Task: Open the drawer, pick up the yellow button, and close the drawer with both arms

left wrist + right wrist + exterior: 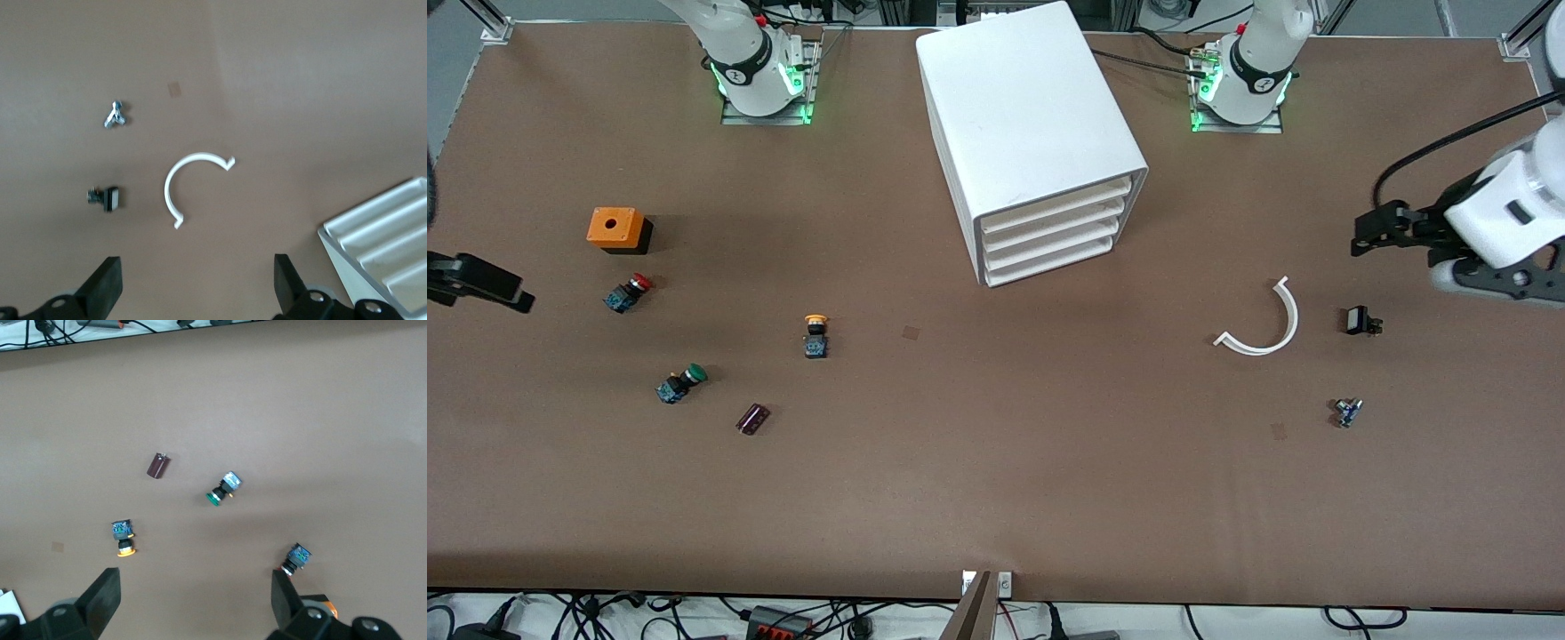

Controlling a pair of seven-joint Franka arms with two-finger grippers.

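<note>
The white cabinet (1032, 133) stands at the table's middle near the bases. Its uppermost drawer (1058, 206) is shut like the three below it. The yellow-capped button (815, 335) lies on the open table toward the right arm's end, nearer to the front camera than the cabinet. It also shows in the right wrist view (123, 537). My right gripper (511, 295) is open and empty (193, 600) above the table at the right arm's end. My left gripper (1371, 233) is open and empty (197, 287) above the left arm's end, with the cabinet's corner (380, 233) in its view.
Near the right gripper are an orange box (615, 228), a red-capped button (628, 292), a green-capped button (680, 383) and a purple cylinder (752, 419). Near the left gripper lie a white arc (1263, 322), a black part (1360, 320) and a small metal piece (1347, 412).
</note>
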